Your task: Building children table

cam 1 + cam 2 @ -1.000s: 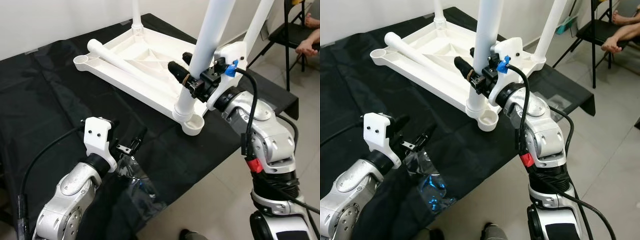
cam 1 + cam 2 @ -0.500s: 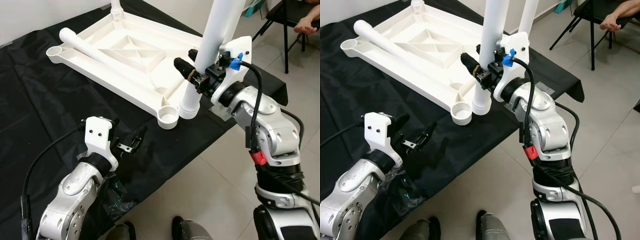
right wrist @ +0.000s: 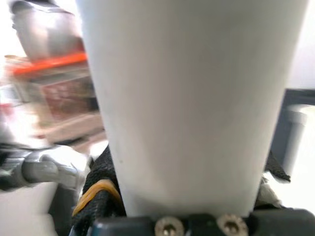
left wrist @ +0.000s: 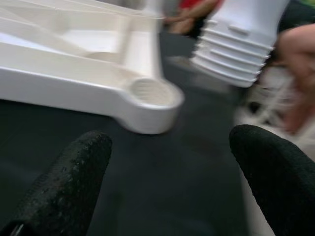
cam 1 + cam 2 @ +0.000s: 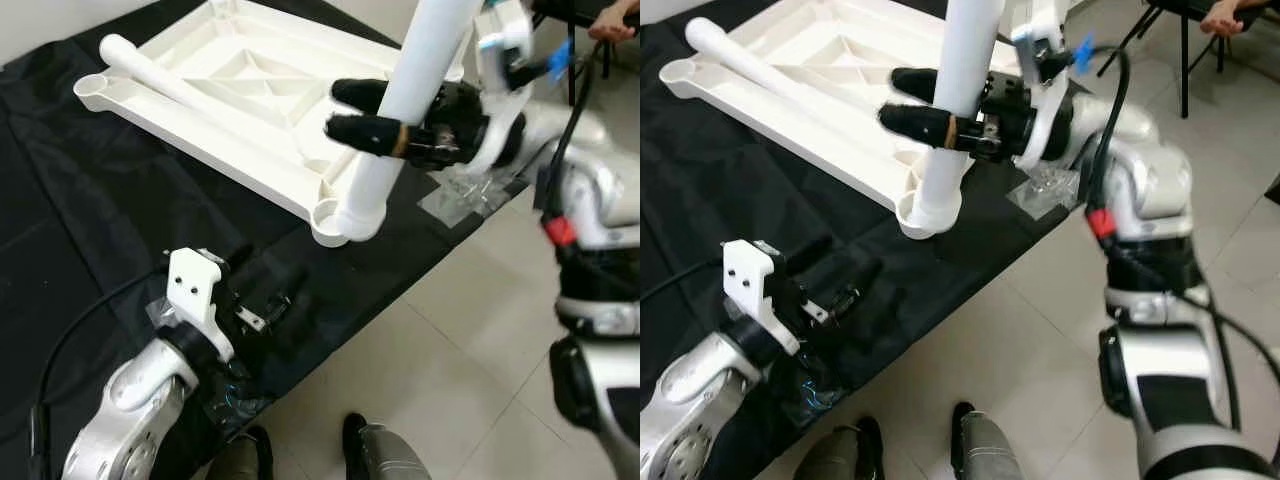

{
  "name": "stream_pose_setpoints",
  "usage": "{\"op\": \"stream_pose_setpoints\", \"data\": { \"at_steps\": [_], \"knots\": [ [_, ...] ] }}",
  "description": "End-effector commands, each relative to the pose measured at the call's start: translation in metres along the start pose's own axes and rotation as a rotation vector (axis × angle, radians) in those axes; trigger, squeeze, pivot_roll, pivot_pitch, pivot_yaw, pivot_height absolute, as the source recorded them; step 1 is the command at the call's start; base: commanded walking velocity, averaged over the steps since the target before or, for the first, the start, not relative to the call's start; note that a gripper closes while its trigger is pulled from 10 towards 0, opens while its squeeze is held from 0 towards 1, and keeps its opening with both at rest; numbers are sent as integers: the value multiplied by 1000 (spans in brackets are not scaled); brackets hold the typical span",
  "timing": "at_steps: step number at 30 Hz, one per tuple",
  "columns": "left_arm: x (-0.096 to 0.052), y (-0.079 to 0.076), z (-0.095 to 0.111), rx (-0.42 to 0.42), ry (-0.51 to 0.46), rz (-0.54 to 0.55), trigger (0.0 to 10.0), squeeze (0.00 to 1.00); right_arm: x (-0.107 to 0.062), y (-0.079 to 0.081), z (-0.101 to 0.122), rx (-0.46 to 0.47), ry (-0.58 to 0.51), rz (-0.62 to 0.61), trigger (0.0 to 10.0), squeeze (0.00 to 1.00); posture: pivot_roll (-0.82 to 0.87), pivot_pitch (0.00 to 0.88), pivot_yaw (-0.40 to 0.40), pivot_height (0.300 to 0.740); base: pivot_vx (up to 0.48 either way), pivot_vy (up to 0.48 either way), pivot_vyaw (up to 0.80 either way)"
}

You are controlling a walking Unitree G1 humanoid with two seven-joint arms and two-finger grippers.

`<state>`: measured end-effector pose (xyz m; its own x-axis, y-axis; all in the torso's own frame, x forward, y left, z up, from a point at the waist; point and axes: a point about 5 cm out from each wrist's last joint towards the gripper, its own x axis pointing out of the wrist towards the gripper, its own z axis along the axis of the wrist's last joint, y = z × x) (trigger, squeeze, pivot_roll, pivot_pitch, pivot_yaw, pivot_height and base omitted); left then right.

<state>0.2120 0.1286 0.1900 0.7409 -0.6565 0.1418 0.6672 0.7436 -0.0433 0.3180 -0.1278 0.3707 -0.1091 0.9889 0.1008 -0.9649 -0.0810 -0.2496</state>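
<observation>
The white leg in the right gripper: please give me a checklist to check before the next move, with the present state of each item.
1. Right gripper shut on the white leg: ok.
2. Leg's threaded end lined up over the corner socket: not ok, it sits beside it.
3. Socket free of objects: ok.
4. Left gripper open and off the tabletop: ok.
5. Leg upright: ok.
6. Grip firm enough for turning: cannot tell.
</observation>
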Motion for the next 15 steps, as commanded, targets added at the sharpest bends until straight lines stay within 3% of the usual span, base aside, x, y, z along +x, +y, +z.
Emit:
{"op": "stream_pose_setpoints", "data": {
  "at_steps": [1,5,7,11,15],
  "knots": [
    [-6,-16,-5,-47,42,-94,10000,0,7,-6,4,46,-41,110,10000,0,-47,389,-23,740,0,0,0],
    [-10,-23,-7,-54,44,-106,10000,0,20,-13,7,47,7,191,10000,0,-26,411,-31,740,0,0,0],
    [-11,-21,-5,-67,8,-56,10000,0,30,-19,14,-11,76,206,10000,0,-8,423,-44,740,0,0,0],
    [-14,-23,-1,-76,-20,-46,10000,0,34,-29,20,-114,173,163,10000,0,-1,435,-47,740,0,0,0],
    [-14,-23,3,-70,-30,-45,10000,0,34,-32,22,-142,225,152,10000,0,-1,441,-44,740,0,0,0]
  ]
}}
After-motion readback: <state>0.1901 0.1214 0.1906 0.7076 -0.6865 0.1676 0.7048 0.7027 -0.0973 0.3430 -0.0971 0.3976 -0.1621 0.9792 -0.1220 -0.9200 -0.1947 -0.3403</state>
